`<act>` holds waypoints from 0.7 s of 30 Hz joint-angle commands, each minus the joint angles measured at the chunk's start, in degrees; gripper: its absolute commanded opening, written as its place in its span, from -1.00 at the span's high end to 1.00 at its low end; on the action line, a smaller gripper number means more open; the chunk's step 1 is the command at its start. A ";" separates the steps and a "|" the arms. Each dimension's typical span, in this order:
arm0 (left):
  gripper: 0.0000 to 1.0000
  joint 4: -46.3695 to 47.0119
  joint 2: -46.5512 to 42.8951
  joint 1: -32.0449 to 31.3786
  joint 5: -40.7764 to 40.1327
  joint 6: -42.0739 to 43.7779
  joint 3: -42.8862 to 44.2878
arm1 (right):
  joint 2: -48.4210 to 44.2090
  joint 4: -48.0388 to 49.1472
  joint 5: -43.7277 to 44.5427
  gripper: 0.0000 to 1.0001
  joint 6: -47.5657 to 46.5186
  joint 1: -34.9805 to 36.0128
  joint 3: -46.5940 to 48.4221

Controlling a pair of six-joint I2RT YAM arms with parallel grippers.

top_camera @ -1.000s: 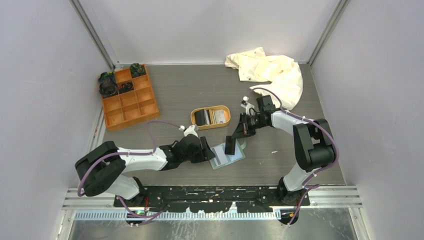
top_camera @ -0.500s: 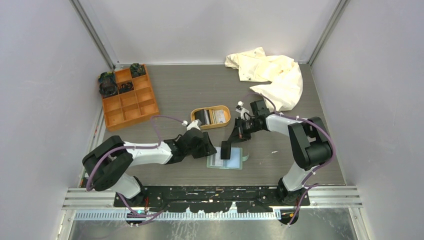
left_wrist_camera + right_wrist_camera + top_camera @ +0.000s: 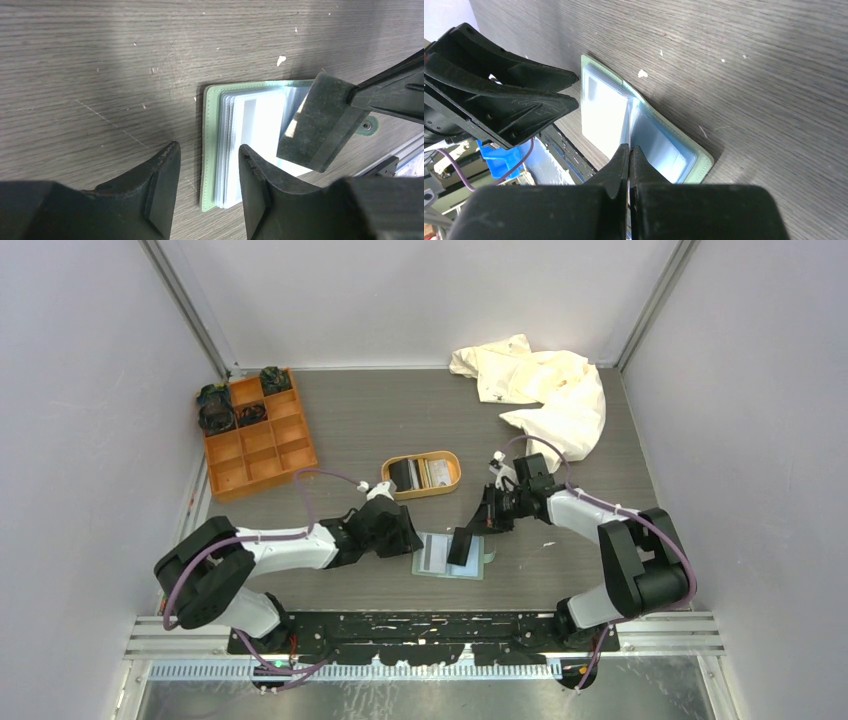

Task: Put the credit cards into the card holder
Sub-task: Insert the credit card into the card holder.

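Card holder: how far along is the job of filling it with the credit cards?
Done: card holder lies open. In hand: right gripper holds a black card over its sleeves; left gripper sits open at its edge. Left: slot it in; more cards wait in the tan tray.

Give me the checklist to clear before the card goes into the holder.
1. Card holder lies open on the table, clear sleeves up: ok.
2. Right gripper shut on the black card: ok.
3. Card's lower edge lined up with a sleeve mouth: cannot tell, the card hides it.
4. Left gripper pinning the holder down: not ok, jaws open, astride its left edge.
5. More cards waiting in the tan tray: ok.
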 commanded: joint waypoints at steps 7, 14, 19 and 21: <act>0.06 0.39 -4.31 0.11 3.00 -0.03 -2.99 | -2.36 6.61 -0.03 0.98 3.94 1.05 -0.97; 0.03 0.28 -5.26 -0.05 3.88 0.63 -3.79 | -3.03 5.68 -4.83 0.98 3.30 -2.76 -0.57; 0.02 0.12 -6.29 -0.01 5.17 1.17 -4.32 | -2.93 9.45 -6.09 0.98 6.27 -2.79 -1.97; 0.02 0.76 -6.74 0.07 5.79 1.39 -4.85 | -2.80 12.41 -6.48 0.98 8.75 -2.75 -3.53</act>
